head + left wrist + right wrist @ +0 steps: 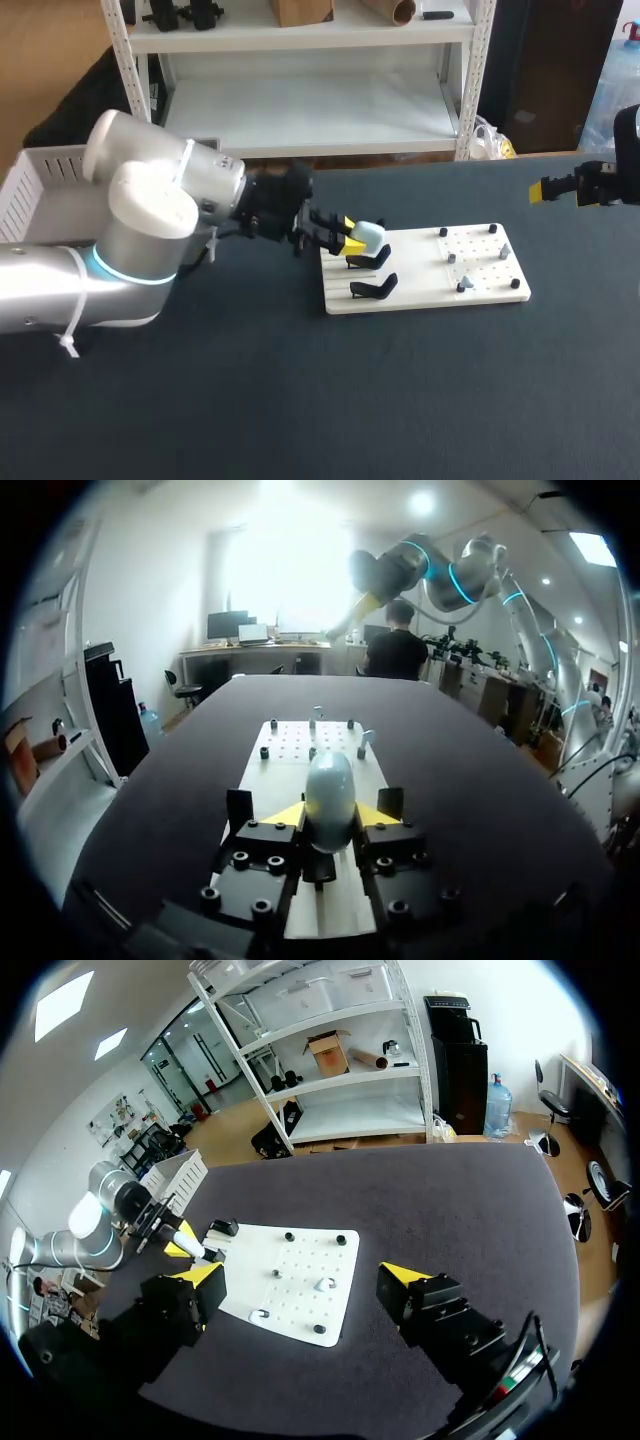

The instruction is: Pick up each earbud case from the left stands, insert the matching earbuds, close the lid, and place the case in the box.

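A pale blue earbud case [369,234] is gripped from both sides by the yellow tips of my left gripper [353,238] at the left end of the white board [420,285]. In the left wrist view the case [330,795] stands upright between the fingers, over the board [290,765]. Whether it rests on the black stand [372,260] just below it I cannot tell. A second black stand [376,288] is bare. Small earbuds [465,285] sit among pegs on the board's right half. My right gripper [560,188] hangs open at the far right, well off the board [300,1260].
A white slatted box [40,190] stands at the table's back left, behind my left arm. Black pegs [492,228] stick up from the board's right half. Dark tabletop [400,400] stretches in front of the board.
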